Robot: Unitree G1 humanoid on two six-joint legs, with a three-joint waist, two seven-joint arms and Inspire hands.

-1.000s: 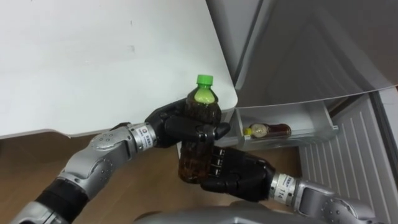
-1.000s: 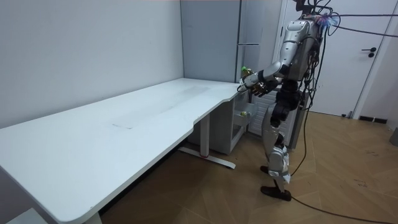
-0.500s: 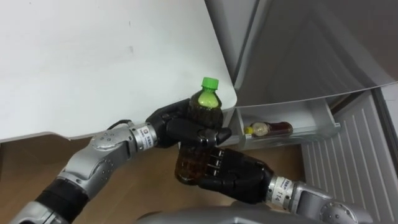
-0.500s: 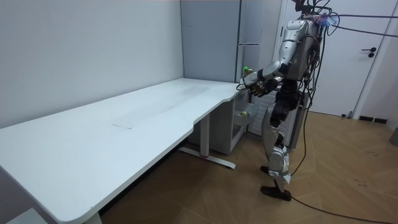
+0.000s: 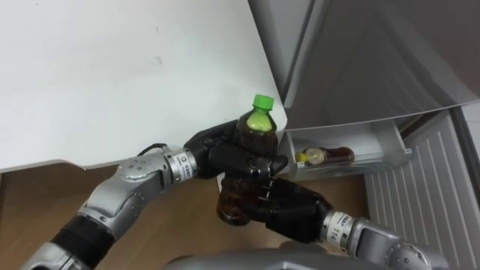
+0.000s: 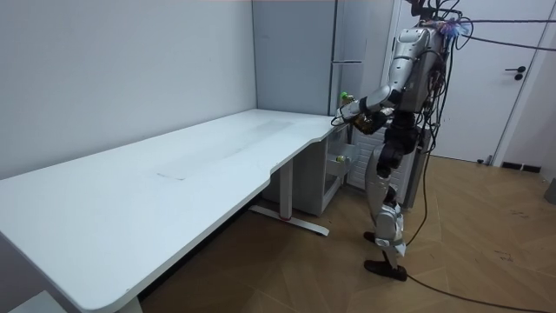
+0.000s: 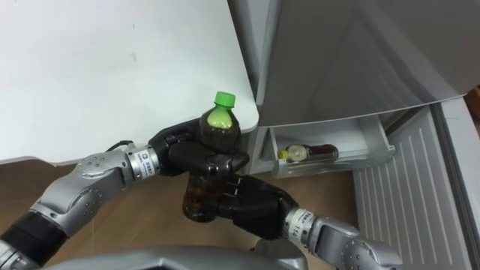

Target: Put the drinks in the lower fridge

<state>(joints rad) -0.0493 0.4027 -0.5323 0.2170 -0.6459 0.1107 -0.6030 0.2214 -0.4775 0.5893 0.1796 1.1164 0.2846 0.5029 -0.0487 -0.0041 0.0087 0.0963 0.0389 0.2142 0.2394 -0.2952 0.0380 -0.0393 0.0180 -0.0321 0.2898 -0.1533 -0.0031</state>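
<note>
by table (shelf beyond), left hand clasps bottle, right hand closing on it

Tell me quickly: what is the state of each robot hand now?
Left robot hand: holding the bottle, high.
Right robot hand: closing on the bottle, low.

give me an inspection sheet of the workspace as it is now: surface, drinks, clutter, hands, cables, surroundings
surface: white desk, bare where the eye views show it
job's things: green-capped bottle of dark drink, held upright off the desk's corner; second bottle lying on its side in the white fridge bin
clutter: nothing seen
hands: left hand curled round the held bottle's upper part; right hand closing round its lower part
cables: black ones at the robot's upper body and across the floor
surroundings: grey fridge beside the desk, with the robot standing in front of it at the desk's corner; wooden floor; white door behind
</note>
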